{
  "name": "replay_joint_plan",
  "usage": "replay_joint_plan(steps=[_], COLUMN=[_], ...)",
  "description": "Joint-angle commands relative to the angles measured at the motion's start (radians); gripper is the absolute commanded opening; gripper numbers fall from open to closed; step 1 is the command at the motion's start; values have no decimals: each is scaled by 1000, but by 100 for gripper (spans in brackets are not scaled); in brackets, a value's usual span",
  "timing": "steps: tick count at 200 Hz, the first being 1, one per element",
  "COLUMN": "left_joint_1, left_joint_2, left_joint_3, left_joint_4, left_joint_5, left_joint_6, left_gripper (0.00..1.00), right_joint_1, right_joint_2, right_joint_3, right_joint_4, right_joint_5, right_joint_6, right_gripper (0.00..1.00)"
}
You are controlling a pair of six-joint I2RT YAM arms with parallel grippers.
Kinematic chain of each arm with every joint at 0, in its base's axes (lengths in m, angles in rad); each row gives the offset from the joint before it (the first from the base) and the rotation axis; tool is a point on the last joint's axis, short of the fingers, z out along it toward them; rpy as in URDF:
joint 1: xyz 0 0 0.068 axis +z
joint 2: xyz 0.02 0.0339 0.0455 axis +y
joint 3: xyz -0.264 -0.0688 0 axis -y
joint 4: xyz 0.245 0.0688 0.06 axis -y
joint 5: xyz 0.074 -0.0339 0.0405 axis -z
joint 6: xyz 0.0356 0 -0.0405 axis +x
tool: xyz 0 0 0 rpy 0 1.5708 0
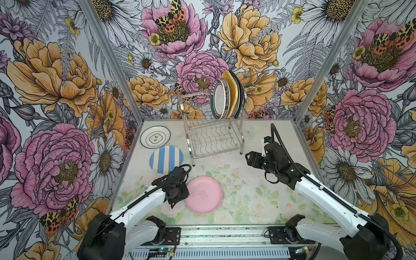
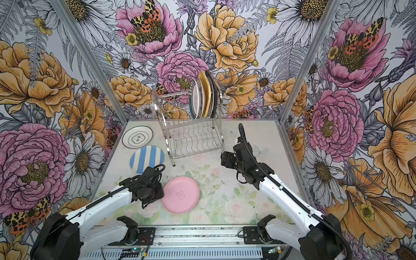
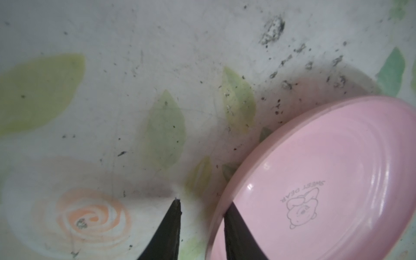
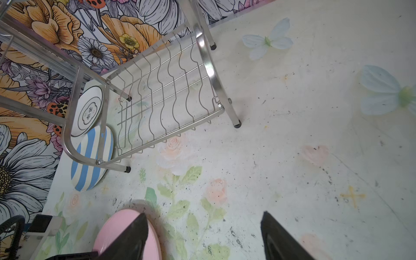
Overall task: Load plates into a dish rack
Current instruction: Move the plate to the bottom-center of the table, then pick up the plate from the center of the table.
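Loud floral wallpaper [image 1: 56,78] fills the upper frame around me; my pale, flower-printed surface [image 1: 247,198] lies scuffed at lower centre.

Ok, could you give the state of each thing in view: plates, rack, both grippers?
Pink plate: lying on the table, not lifted.
Striped plate: lying flat on the table, untouched.
White ringed plate: lying flat on the table, untouched.
Racked plates: standing on edge in the upper tier.
Dish rack: upright, lower shelf empty.
Left gripper: open, fingers astride the pink rim.
Right gripper: open, empty.
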Motion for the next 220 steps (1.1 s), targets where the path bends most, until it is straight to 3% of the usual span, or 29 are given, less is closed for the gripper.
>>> replay_joint_plan(steps=[1,130,177,220], left_joint_1=[-12,-32,-40,-42], left_joint_2=[1,8,-70,-197], left_joint_3=[-16,-14,9,43], left_joint_4=[45,90,89,94], left_joint_5=[10,28,26,26], left_joint_6=[21,33,70,130], left_gripper=[32,0,0,0], right_joint_1=[-5,-5,-5,-2], right_joint_2=[5,31,52,107], right_joint_3=[3,7,8,16], right_joint_4=[29,41,54,87], right_joint_5=[-11,-31,-64,-179], right_joint_6=[9,11,11,9], right_gripper=[79,79,79,79])
